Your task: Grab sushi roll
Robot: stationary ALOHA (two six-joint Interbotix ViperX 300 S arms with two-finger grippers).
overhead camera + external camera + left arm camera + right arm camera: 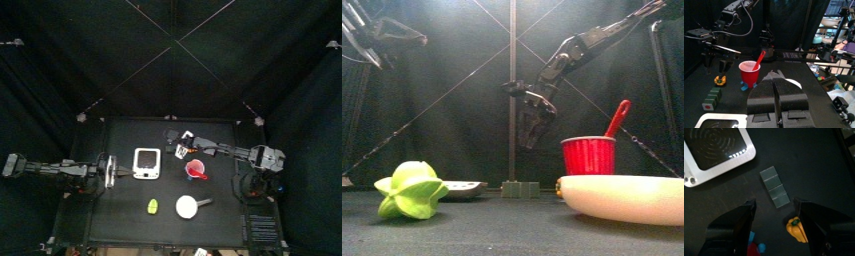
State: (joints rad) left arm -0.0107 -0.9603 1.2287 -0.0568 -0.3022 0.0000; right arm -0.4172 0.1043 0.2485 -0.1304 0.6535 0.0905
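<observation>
Overhead, right pincer (pixel 774 213) gapes wide above black table (pixel 134 135); left pincer (pixel 777 80) closed.

I see a matt black table (pixel 127 135), fine-grained, w/ soft black cloth curtains (pixel 54 60) around it. The red cup (pixel 588 155) looks like glossy plastic, ribbed at the rim; its red spoon (pixel 620 117) is smooth plastic too. The white bowl (pixel 625 198) has a smooth, dull sheen. The green toy (pixel 410 191) looks like waxy plastic. The scale (pixel 714 150) has a glossy dark top w/ ring grooves and a pale plastic rim. The sushi roll (pixel 774 187) looks matt grey-green. The yellow pepper (pixel 797 229) is shiny plastic. My right jaws look like matt black plastic.
</observation>
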